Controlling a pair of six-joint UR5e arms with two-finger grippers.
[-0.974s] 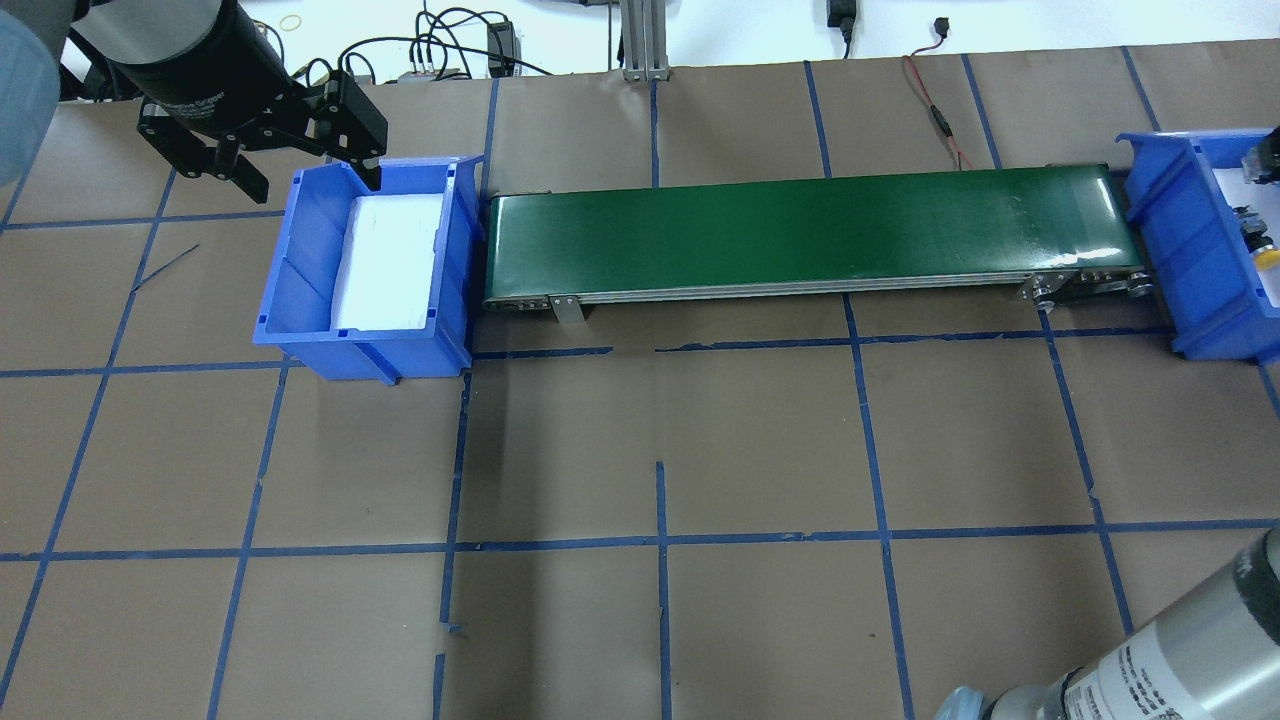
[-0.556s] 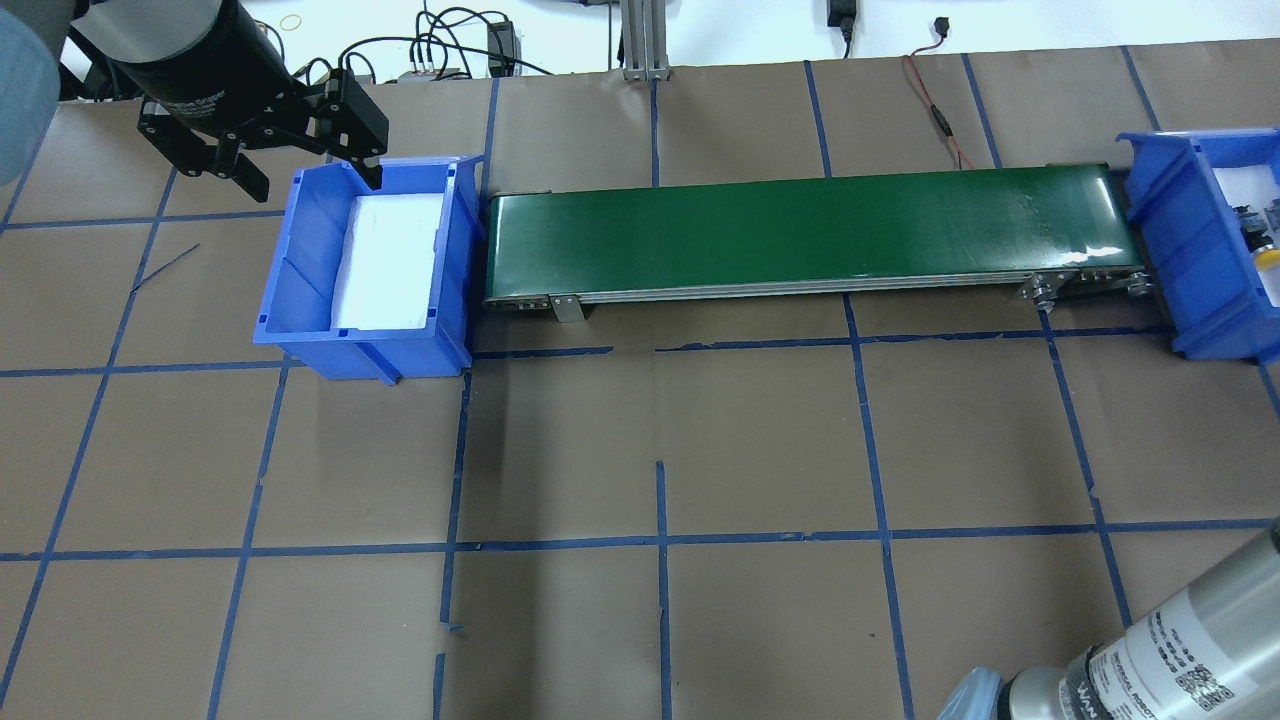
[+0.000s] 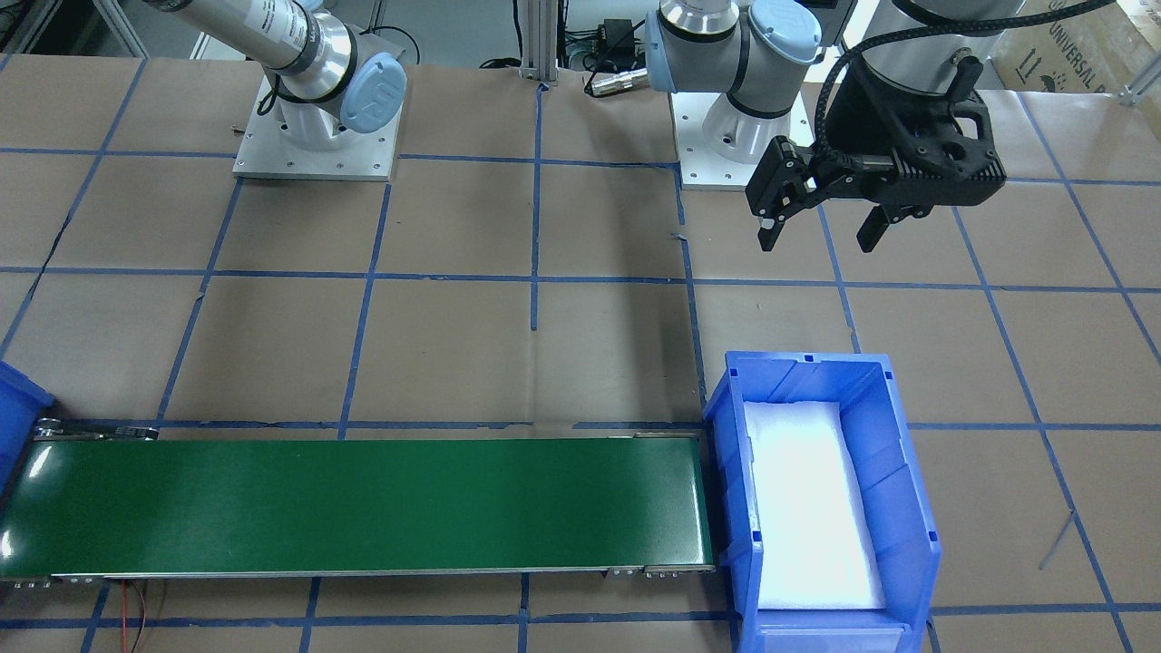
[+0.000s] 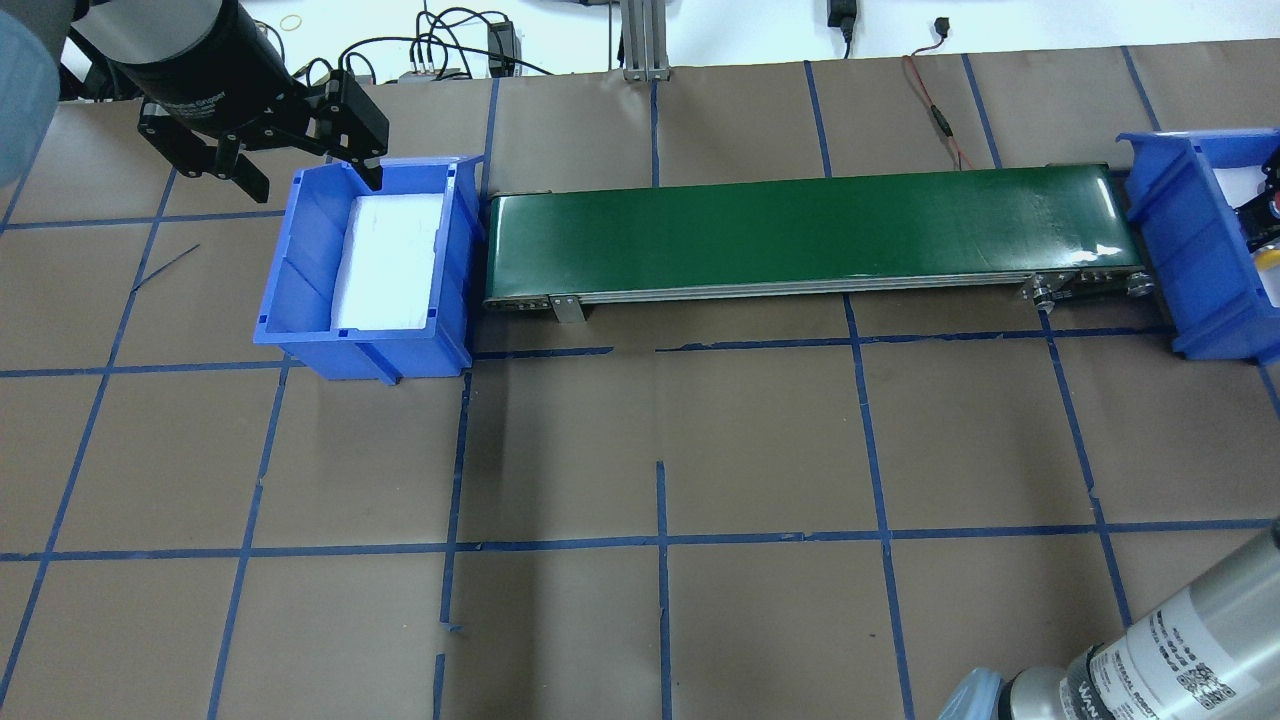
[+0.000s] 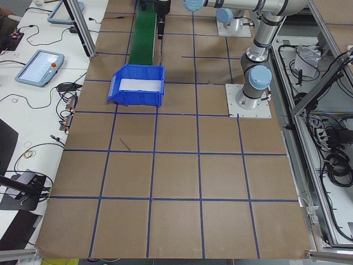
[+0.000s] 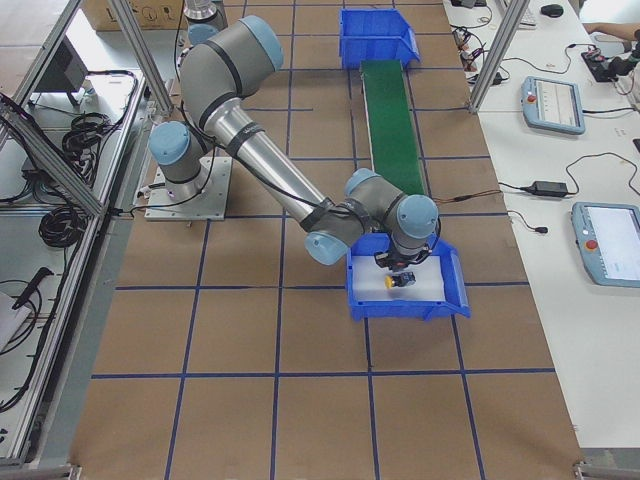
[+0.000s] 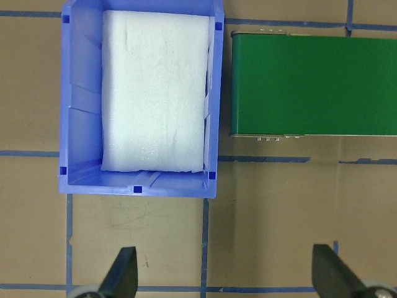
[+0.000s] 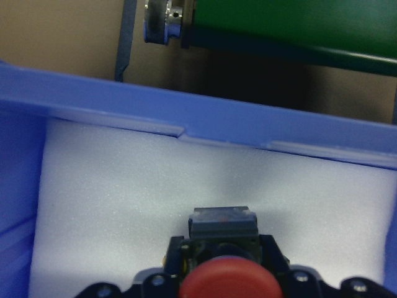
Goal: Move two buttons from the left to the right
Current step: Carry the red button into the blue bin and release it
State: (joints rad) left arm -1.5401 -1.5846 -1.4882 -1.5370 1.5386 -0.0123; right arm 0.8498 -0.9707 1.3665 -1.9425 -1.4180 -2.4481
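Got the red button (image 8: 222,231) at the blue bin (image 4: 1160,222)
The right gripper (image 8: 226,273) is clamped on it, yellow button (image 4: 1268,257) near; left gripper (image 3: 819,238), upper right of front view, jaws apart.

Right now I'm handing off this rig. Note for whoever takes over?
Left pincer: open, empty, hovering near the blue plastic left bin, which holds only white foam.
Right pincer: apparently shut on the red mushroom-cap push-button, low inside the blue plastic right bin.
Yellow-capped push-button: lying in that right bin.
Green conveyor belt: carries no button.
Done: yellow one delivered. Left: release the red one, withdraw.
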